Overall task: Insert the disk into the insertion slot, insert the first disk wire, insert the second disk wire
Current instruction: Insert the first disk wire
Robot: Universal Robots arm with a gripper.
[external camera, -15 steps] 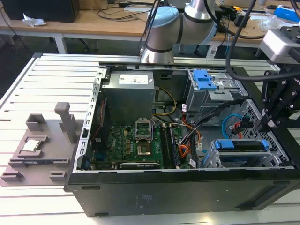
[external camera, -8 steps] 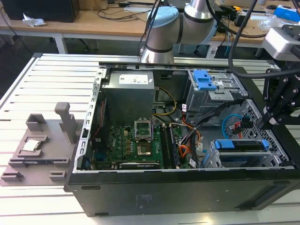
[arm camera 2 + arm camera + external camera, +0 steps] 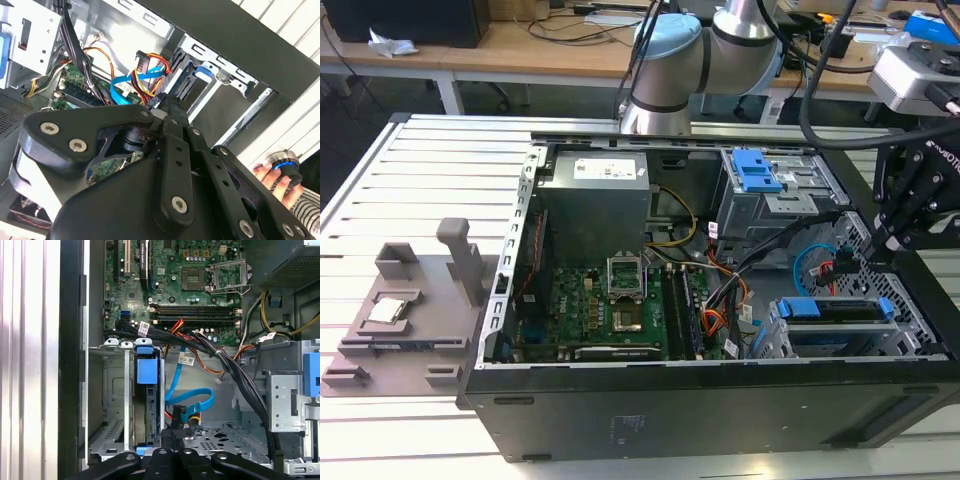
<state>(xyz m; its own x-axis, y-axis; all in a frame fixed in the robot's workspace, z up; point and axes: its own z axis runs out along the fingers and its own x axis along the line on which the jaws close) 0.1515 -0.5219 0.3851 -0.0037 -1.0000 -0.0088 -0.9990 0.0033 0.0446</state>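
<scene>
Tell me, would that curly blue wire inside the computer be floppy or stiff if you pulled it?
Probably floppy: the blue wire loops and bends on itself. Likely light, being a thin flat ribbon. Its dark end plug, at the tool, looks stiffer.

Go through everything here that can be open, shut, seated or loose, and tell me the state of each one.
computer case: side panel off, inside exposed.
disk: seated in the insertion slot.
CPU socket: cover plate flipped open.
blue cable: lying in a loose loop beside the disk.
gripper: shut, next to the black connector.
</scene>
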